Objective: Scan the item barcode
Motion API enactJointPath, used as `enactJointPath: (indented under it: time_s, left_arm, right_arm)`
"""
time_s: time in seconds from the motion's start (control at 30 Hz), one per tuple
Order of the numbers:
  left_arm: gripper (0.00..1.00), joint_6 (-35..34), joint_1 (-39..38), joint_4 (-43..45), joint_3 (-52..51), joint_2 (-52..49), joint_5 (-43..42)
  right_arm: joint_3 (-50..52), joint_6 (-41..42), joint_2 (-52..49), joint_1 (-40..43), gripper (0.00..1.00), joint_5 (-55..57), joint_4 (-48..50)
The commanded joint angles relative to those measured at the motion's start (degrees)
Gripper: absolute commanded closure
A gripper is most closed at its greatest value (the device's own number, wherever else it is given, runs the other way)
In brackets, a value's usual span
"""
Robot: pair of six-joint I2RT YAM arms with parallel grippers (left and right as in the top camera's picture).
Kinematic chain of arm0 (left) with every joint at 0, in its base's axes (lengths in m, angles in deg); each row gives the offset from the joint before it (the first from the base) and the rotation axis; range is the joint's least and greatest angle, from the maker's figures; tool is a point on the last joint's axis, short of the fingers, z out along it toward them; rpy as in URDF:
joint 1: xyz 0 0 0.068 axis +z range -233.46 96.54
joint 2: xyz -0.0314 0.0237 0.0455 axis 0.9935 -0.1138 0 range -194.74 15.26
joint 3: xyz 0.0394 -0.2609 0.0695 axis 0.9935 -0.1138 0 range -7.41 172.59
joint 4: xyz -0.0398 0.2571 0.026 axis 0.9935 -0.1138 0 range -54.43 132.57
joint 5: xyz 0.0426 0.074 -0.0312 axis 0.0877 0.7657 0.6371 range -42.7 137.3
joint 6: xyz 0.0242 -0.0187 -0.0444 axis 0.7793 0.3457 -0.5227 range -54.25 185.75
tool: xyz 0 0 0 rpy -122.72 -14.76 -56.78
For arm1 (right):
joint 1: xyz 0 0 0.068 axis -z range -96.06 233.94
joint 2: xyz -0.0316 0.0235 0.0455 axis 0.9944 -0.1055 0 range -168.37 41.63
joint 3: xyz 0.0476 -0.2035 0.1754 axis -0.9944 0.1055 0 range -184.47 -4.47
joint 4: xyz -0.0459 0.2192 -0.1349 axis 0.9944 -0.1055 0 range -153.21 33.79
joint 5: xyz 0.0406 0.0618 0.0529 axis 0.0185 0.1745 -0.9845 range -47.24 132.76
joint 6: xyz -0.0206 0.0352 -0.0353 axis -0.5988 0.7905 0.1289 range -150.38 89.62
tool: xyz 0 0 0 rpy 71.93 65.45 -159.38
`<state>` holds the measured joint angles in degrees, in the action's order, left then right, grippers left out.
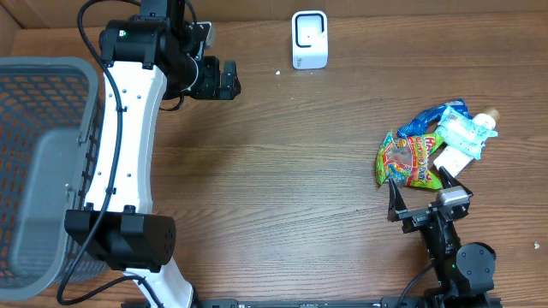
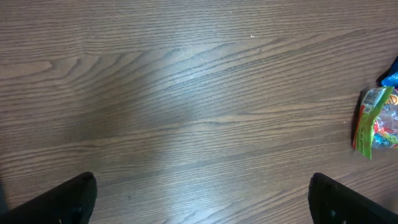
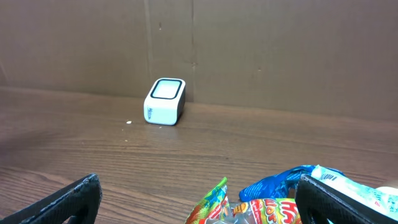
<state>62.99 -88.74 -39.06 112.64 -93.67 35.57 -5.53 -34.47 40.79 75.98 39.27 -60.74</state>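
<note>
At the far left of the table [image 1: 282, 171] a grey mesh basket [image 1: 38, 162] is seen, apart from everything the task needs. Next to it the left arm is stretched toward the back, and its left gripper [image 1: 229, 79] is held above bare wood with the fingers spread wide and nothing between them; only the two dark fingertips [image 2: 68, 199] are shown at the bottom corners of its wrist view. Further right, against the back wall, the white scanner [image 1: 309, 39] is stood upright, with its window turned upward.

At the right side a small heap of items is found: a colourful snack bag [image 1: 409, 159] in front, with a blue wrapper [image 1: 432, 118] and a pale packet [image 1: 467, 133] behind and beside it. The right gripper [image 1: 419, 190] is poised at the near edge of this heap, its fingers wide apart and empty, with the snack bag just ahead of them and low in the right wrist view.

The right arm is judged much the nearer to the items; the left gripper lies well apart from them across the table. The scanner lies beyond the heap and to its left, so an item picked up would have to be carried toward the back left. A barcode can be made out on the snack bag.
</note>
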Motion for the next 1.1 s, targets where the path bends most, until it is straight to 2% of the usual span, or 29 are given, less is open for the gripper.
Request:
enactJointPath:
  time_s: [0.0,0.87,1.07]
  left_arm:
    - [0.00,1.09,-0.48,0.00,0.92,0.26,0.17]
    - [0.00,1.09,-0.46,0.00,0.92,0.26,0.17]
    - [0.00,1.53,-0.33,-1.53,0.85,2.69,11.30]
  right_arm:
    - [0.63,-0.24,0.68,-0.39,0.00,0.24,0.15]
    - [0.61,-0.26,0.68,-0.37,0.00,0.24,0.11]
    - [0.61,-0.26,0.68,-0.39,0.00,0.24,0.13]
